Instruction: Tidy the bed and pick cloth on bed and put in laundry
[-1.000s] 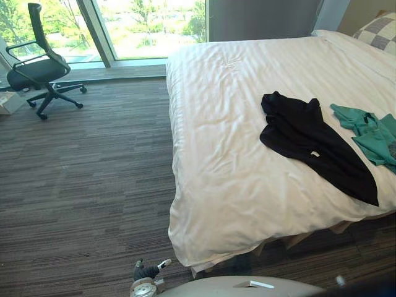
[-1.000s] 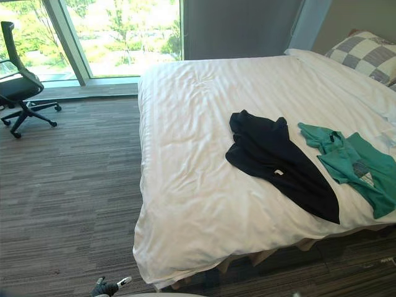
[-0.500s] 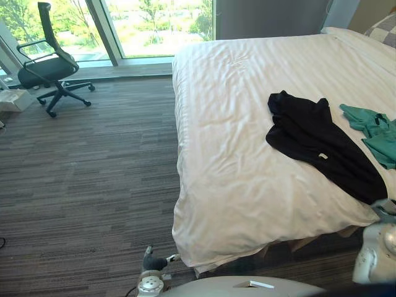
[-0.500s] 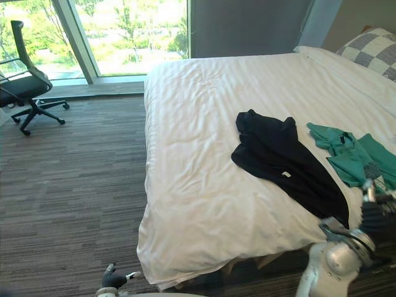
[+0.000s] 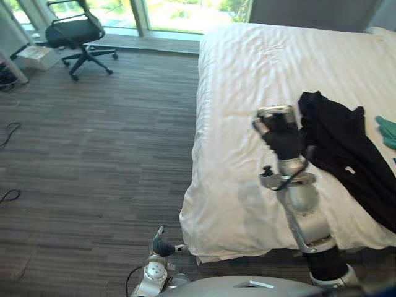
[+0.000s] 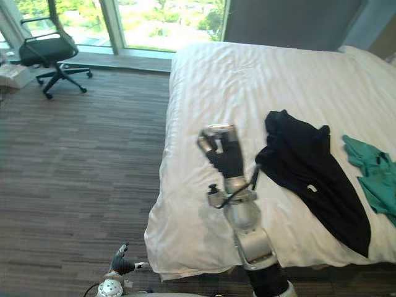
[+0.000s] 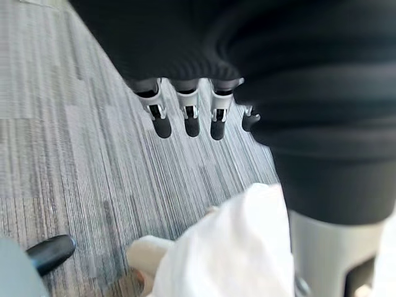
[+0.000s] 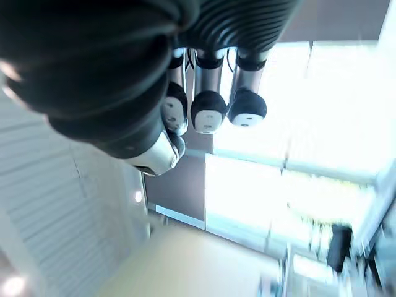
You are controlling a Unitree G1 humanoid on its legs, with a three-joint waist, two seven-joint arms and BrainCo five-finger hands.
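A black cloth [image 5: 346, 154] lies spread on the white bed [image 5: 247, 74], and a green cloth [image 6: 374, 179] lies beside it toward the bed's right side. My right hand [image 5: 281, 130] is raised over the sheet just left of the black cloth, not touching it. In the right wrist view its fingers [image 8: 207, 111] are curled in on nothing. My left hand [image 7: 189, 117] hangs low over the carpet by the bed's near corner, its fingers straight and empty.
A black office chair [image 5: 77, 31] stands by the window at the far left, with a small box [image 5: 38, 55] on the floor next to it. Grey striped carpet [image 5: 99, 154] stretches along the bed's left side. The sheet's corner [image 7: 229, 247] hangs close to my left hand.
The camera has swung, shifting the whole scene. My right arm has risen from the lower right to above the bed beside the black cloth, and its fingers have curled shut.
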